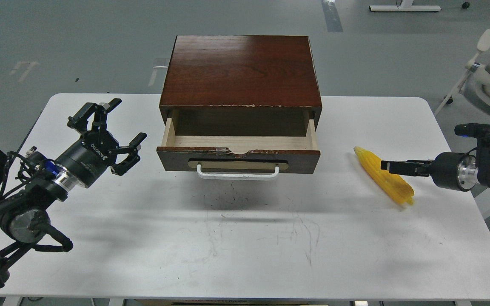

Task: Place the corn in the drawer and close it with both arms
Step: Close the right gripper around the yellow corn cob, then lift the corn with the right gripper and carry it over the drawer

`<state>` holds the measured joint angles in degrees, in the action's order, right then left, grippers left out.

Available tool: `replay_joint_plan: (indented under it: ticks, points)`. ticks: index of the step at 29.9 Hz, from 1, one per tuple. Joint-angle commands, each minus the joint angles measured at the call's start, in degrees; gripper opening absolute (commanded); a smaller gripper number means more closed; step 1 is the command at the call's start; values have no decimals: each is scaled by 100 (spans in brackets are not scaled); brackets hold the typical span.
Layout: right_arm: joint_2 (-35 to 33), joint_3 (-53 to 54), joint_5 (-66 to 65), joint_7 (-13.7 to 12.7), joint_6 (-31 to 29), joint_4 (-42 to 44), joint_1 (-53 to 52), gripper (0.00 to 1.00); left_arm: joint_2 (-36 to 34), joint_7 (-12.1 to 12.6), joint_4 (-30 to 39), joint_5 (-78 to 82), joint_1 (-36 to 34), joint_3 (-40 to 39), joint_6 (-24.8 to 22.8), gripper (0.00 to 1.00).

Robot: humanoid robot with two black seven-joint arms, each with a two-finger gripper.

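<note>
The yellow corn (394, 186) lies on the white table (245, 246), right of the drawer, tip pointing to the far left. The drawer (238, 158) is pulled open, its pale inside empty, with a white bar handle (237, 173) in front. My left gripper (122, 122) is open and empty, hovering left of the drawer's front corner. My right gripper (387, 165) comes in from the right, seen edge-on and dark, right over the middle of the corn. I cannot tell its fingers apart or whether it touches the corn.
The reddish-brown cabinet (240, 70) holding the drawer stands at the table's back middle. A white chair or stand (489, 72) is off the table at the far right. Grey floor lies beyond.
</note>
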<state>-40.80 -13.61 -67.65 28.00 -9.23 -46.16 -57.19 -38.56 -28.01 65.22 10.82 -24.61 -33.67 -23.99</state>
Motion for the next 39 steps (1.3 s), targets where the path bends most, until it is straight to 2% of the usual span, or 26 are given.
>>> replay_joint_plan:
  ticks: [1, 7, 10, 11, 12, 15, 17, 19, 22, 27, 32, 33, 39]
  points:
    - [178, -159, -64, 0, 97, 160, -3, 100, 16, 1, -1, -1, 0, 1, -1, 100]
    - [354, -476, -64, 0, 317, 301, 41, 98, 33, 1, -1, -1, 0, 1, -1, 100]
    - [415, -634, -64, 0, 360, 301, 50, 93, 42, 1, -1, -1, 9, 1, -1, 100]
    - [407, -677, -64, 0, 404, 275, 58, 87, 33, 1, -1, -1, 9, 1, -1, 100]
    - [407, -713, -64, 0, 448, 266, 67, 75, 33, 1, -1, -1, 9, 1, -1, 100]
    - [398, -800, -64, 0, 492, 266, 67, 58, 33, 1, -1, -1, 9, 1, -1, 100]
    - [389, -880, -64, 0, 492, 248, 59, 38, 33, 1, 8, -1, 9, 1, -1, 100]
    - [372, -880, -64, 0, 501, 231, 50, 26, 33, 1, 8, -1, 9, 1, -1, 100]
    - [336, -880, -55, 0, 519, 161, -20, 17, 24, 1, 8, -1, 18, 1, -1, 100]
    - [20, -818, -20, 0, 642, -103, -564, 17, 7, 1, 17, -1, 9, 1, -1, 100]
    - [-419, -827, 6, 0, 659, -691, -1837, 19, 7, 1, 26, -1, 9, 1, -1, 100]
    - [-420, -827, 6, 0, 659, -692, -1840, 19, 7, 1, 26, -1, 9, 1, -1, 100]
    - [-420, -889, 24, 0, 572, -1359, -3376, 21, -2, 1, 26, -1, 9, -8, -1, 100]
